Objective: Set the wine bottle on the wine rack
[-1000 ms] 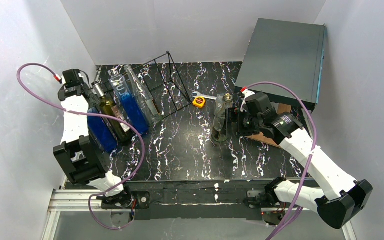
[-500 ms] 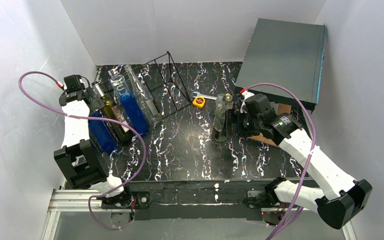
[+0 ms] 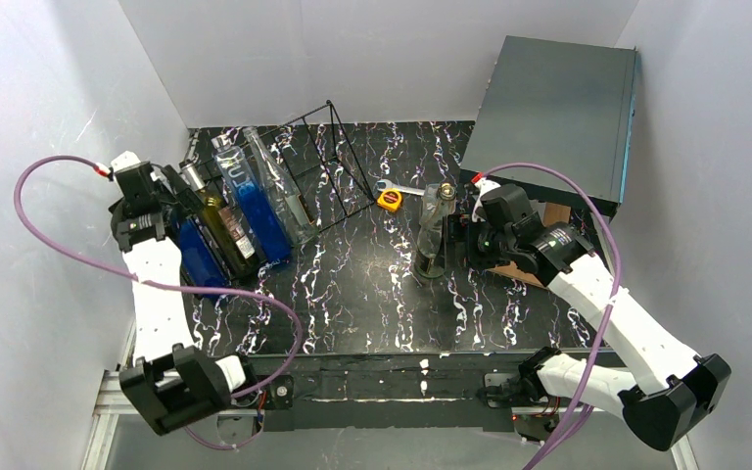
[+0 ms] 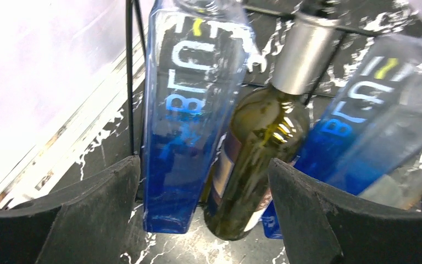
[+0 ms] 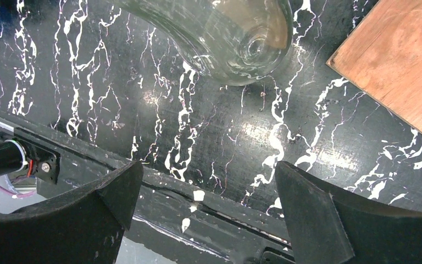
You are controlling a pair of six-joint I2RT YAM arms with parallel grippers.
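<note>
Black L hand (image 4: 203,164) open wide near wine bottle (image 4: 258,137), R hand (image 5: 209,168) open, empty

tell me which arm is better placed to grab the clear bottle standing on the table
Right. The right gripper is open just beside the upright clear bottle, while the left gripper is open across the table at the rack.

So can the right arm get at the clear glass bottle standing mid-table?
Probably yes: the right gripper is open right beside the clear glass bottle, with only bare black marbled tabletop between them.
</note>
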